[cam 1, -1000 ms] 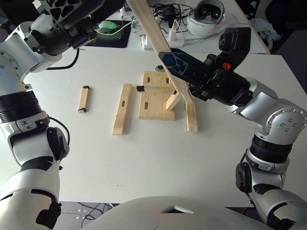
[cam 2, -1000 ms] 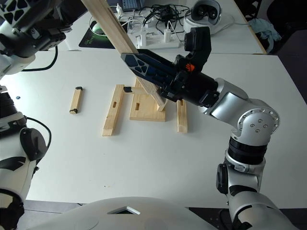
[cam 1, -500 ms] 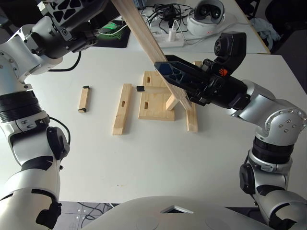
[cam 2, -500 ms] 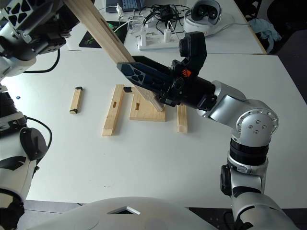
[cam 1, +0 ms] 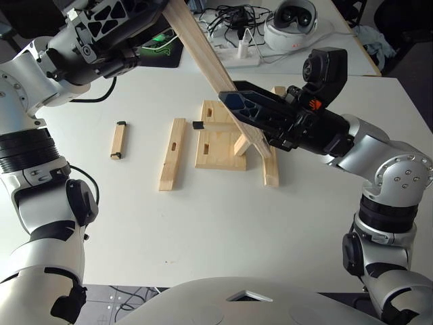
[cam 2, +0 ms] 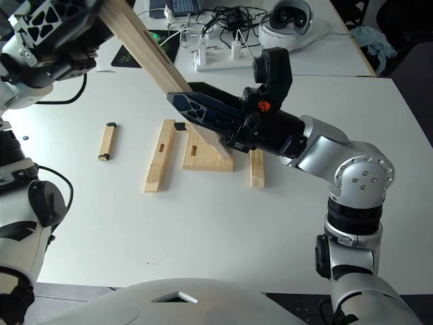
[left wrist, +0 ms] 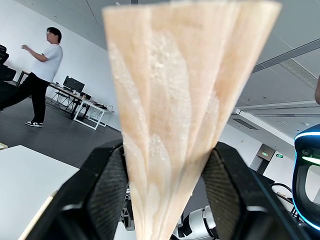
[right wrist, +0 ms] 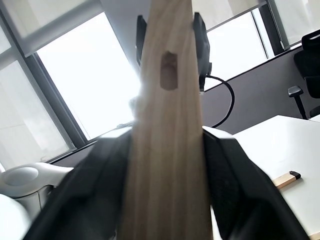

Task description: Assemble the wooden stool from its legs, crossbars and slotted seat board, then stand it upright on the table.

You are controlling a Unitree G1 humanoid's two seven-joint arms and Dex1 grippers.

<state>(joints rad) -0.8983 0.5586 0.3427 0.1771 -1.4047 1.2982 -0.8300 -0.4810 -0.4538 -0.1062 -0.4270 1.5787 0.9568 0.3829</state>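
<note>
A long wooden leg (cam 1: 210,61) slants from the upper left down over the slotted seat board (cam 1: 216,145), which lies flat on the table. My left gripper (left wrist: 167,195) is shut on the leg's upper end. My right gripper (cam 1: 249,112) is shut on its lower part, high above the board; a slot in the leg (right wrist: 169,65) shows in the right wrist view. A second leg (cam 1: 172,162) lies left of the board and a third (cam 1: 270,169) lies right of it. A crossbar (cam 1: 216,125) rests across the board. A short crossbar (cam 1: 118,140) lies farther left.
At the table's back stand a headset (cam 1: 291,20), a power strip (cam 1: 237,57) with cables, and a dark mouse pad (cam 1: 162,51). The white table (cam 1: 216,230) has free room in front of the parts.
The held leg's upper end has hardly moved, and it leans about as before. My right gripper has shifted slightly lower on it. The parts on the table have not moved.
</note>
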